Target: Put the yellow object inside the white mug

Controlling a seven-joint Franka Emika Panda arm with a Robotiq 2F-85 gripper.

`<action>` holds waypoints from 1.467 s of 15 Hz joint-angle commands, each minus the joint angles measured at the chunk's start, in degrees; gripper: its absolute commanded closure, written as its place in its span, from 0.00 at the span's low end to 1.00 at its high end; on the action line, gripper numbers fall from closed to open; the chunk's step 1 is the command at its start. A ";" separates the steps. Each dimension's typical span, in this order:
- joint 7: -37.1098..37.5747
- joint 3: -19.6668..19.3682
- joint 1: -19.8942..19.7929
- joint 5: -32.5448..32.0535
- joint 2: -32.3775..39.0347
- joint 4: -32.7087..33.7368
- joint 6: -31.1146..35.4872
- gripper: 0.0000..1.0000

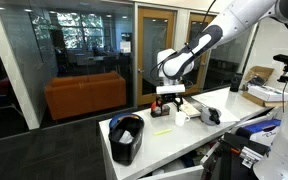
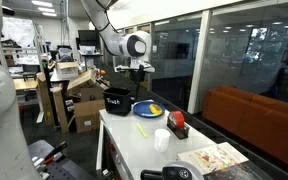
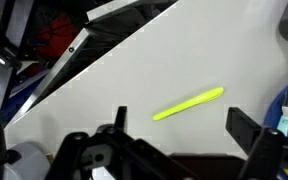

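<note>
The yellow object (image 3: 189,104) is a thin yellow-green highlighter pen lying on the white table (image 3: 114,75). It also shows in both exterior views (image 1: 162,131) (image 2: 141,128). My gripper (image 3: 184,125) is open and empty. It hangs above the table (image 1: 166,95) (image 2: 139,70), and in the wrist view the pen lies between its two fingers, well below them. The small white mug (image 2: 161,139) stands upright on the table further along, also in an exterior view (image 1: 181,116), apart from the pen.
A black bin (image 1: 127,137) (image 2: 117,100) stands at one end of the table. A blue plate (image 2: 149,109) with something yellow on it sits near it. A small red object (image 2: 176,122) stands beside the mug. Cardboard boxes (image 2: 84,100) lie past the table.
</note>
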 commanded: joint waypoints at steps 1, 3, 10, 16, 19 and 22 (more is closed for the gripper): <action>2.34 -1.51 1.36 2.75 2.67 1.95 0.75 0.00; 2.08 -1.48 1.52 4.05 3.46 2.10 1.86 0.00; -0.36 -1.52 2.47 4.18 1.99 1.25 1.41 0.00; 0.59 -1.74 2.36 5.06 4.33 3.01 1.49 0.00; 5.16 -2.64 2.45 6.39 8.40 6.16 0.81 0.00; 8.76 -3.25 2.81 7.49 12.76 9.06 1.51 0.00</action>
